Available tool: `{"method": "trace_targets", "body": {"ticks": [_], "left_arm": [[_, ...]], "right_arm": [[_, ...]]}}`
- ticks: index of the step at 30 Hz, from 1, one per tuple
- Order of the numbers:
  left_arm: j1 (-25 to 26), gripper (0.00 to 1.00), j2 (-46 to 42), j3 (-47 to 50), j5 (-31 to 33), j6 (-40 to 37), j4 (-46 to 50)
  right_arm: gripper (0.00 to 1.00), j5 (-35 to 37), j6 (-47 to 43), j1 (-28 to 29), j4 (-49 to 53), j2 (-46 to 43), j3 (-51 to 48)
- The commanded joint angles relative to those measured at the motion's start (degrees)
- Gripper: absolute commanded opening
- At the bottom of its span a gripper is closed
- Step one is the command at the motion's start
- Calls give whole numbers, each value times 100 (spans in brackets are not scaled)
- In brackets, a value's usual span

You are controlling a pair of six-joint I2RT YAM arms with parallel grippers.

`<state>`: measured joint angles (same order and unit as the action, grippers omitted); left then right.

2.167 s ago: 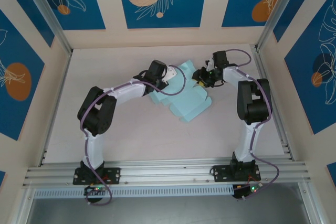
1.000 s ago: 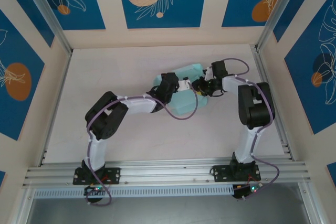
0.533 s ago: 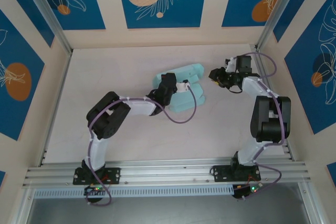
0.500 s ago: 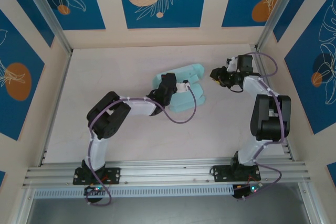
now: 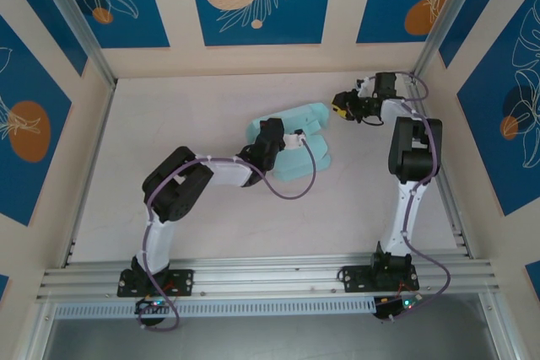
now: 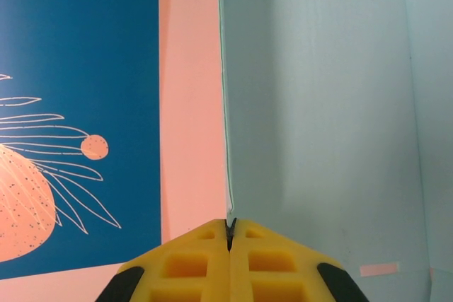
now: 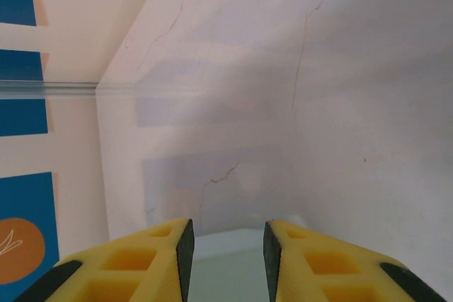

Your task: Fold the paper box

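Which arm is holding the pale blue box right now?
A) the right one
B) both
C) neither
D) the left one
D: in the left wrist view the left gripper is shut on the edge of the box, while the right gripper is open with nothing clamped between its fingers and sits beside the box in the top view.

Left gripper (image 6: 230, 235) tight on the paper box (image 6: 318, 139) edge; right gripper (image 7: 226, 237) agape, its arm outstretched.
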<state>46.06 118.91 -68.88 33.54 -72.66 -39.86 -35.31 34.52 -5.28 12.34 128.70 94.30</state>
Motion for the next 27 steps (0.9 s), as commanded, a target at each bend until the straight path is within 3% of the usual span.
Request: {"method": "trace_targets", "body": {"ticks": [1, 20, 27], "left_arm": [[61, 0, 157, -2, 12, -132, -128], [61, 0, 352, 26, 145, 48, -36], [61, 0, 353, 66, 124, 191, -22]], "right_arm": [[36, -554, 2, 184, 139, 255, 317], [36, -468, -292, 368, -302, -639, -1135], [36, -640, 181, 398, -1068, -706, -1731]]}}
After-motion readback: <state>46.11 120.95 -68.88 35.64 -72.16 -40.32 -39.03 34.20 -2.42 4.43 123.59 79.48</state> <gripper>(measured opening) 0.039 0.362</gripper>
